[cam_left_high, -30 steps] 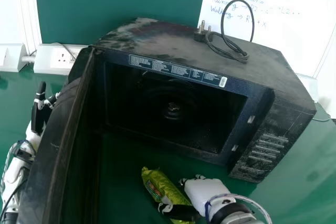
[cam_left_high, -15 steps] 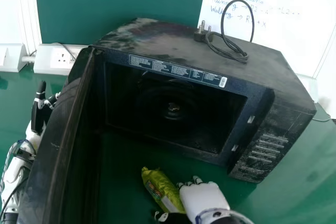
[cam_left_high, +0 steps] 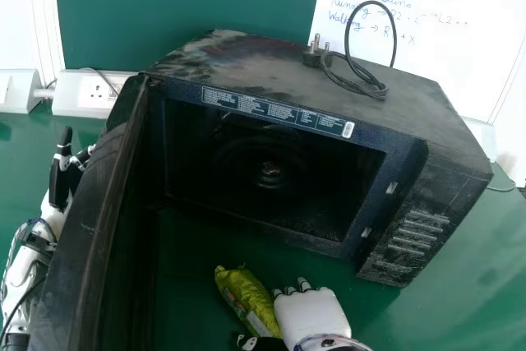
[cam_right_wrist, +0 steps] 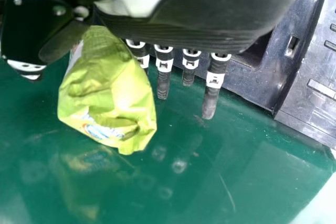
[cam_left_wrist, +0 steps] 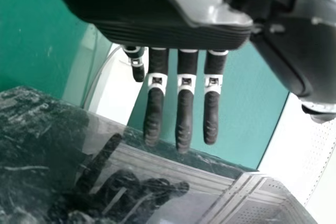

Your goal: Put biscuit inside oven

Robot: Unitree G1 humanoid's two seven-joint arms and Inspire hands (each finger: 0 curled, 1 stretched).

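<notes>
Evidently realigned: right hand (cam_left_high: 312,316) now alongside green biscuit packet (cam_left_high: 248,298).
Fingers swung forward, straight, thumb wide; packet, nudged slightly left, lies between them on the green table (cam_left_high: 189,285), outside the microwave oven (cam_left_high: 279,67). Grasp likely must close before lifting.

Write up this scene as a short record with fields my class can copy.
Oven: microwave type, on a green table
Oven door: wide open, at the head view's left
Biscuit packet: yellow-green, outside the oven, in front of its opening
Right hand: beside the packet, fingers extended, thumb on the packet's other side
Left hand: beyond the door, fingers straight
On oven top: plug with looped cable
Task status: biscuit not yet inside
</notes>
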